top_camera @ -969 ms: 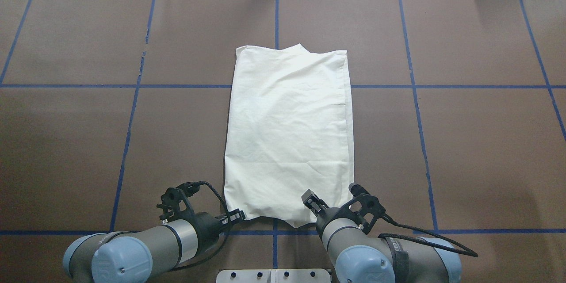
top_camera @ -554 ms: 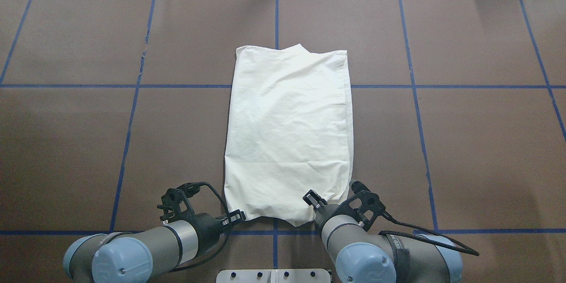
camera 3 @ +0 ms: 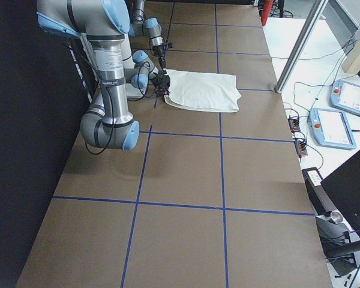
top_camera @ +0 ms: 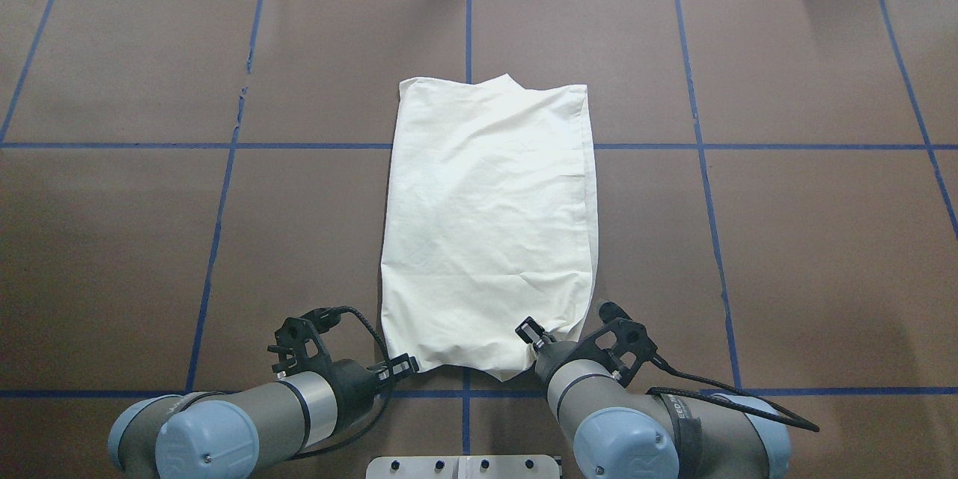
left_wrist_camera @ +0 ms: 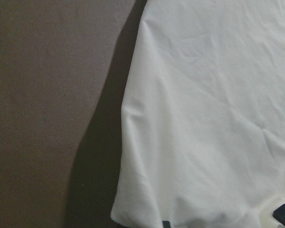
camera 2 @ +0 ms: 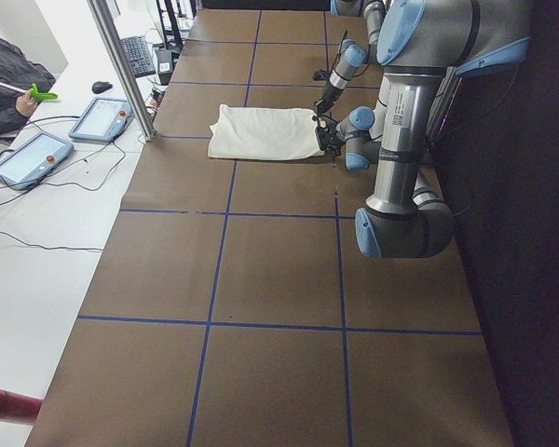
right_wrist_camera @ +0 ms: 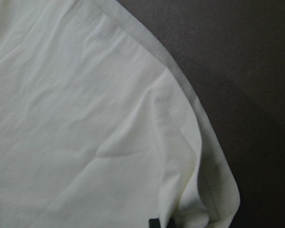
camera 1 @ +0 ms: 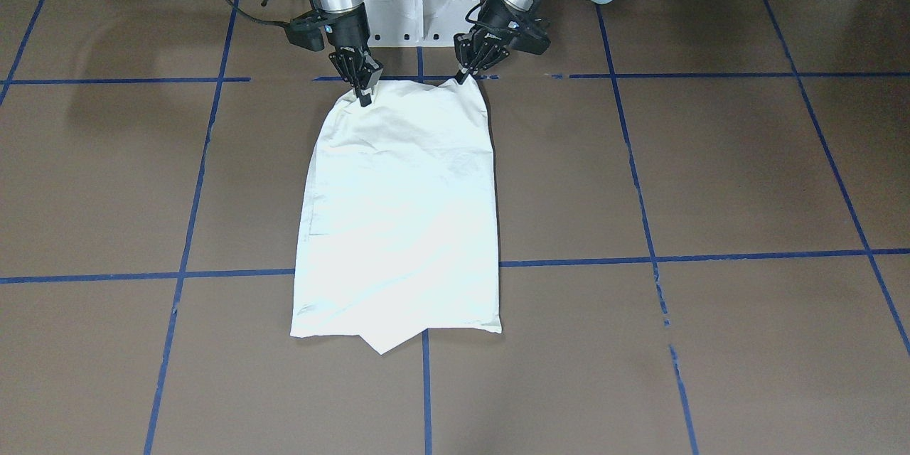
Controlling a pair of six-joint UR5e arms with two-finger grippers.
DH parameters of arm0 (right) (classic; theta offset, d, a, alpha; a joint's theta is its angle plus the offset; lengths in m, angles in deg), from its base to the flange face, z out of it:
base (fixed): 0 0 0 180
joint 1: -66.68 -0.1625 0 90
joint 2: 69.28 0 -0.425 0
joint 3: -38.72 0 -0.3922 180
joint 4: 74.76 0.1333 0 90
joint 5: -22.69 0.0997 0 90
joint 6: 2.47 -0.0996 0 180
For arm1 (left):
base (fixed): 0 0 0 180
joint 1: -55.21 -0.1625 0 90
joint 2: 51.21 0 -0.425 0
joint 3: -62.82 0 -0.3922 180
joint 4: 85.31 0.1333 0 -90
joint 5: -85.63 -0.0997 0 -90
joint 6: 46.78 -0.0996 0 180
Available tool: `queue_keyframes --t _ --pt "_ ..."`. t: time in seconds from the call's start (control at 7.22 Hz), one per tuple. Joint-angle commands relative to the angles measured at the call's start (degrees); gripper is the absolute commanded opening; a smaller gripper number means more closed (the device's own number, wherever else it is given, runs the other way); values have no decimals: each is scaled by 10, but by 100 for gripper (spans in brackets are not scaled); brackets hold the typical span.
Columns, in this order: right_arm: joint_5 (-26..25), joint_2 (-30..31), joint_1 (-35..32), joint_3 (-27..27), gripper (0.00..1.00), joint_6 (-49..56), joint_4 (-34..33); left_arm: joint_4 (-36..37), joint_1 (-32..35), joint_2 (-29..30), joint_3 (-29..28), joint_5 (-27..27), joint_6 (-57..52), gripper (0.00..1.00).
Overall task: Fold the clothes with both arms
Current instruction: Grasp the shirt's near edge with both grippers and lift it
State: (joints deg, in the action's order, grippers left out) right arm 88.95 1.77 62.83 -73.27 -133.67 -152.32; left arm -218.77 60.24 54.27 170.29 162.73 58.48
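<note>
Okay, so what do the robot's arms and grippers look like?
Both the left arm and right arm are silver-grey tubes with light blue joint caps. The left gripper and right gripper are black and two-fingered. Black cables loop off the wrists; the right arm wears a lettered black strap.

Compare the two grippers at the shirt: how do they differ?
The left gripper sits at the shirt's near corner; the right gripper is over the fabric, in from its corner. The left gripper reaches in sideways; the right gripper points forward onto the shirt. Both are black, low at the near edge.
</note>
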Motion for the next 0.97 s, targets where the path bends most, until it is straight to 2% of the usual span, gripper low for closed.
queue_keyframes --t 0.0,0.14,0.28,0.42,0.69,0.83 --pt "-5 41 -2 -108 0 2 -2 156 5 -2 150 34 -10 0" --pt "-3 66 4 -184 0 2 -40 255 3 2 238 37 -9 0" --pt "-2 66 30 -263 0 2 -122 332 3 2 317 37 -3 0" --pt "-1 63 49 -318 0 2 -172 381 0 3 358 54 -2 0" --pt "-2 48 51 -293 0 10 -185 389 2 33 318 66 -11 0" --pt "2 -9 13 -227 0 16 -185 390 26 60 279 66 -13 0"
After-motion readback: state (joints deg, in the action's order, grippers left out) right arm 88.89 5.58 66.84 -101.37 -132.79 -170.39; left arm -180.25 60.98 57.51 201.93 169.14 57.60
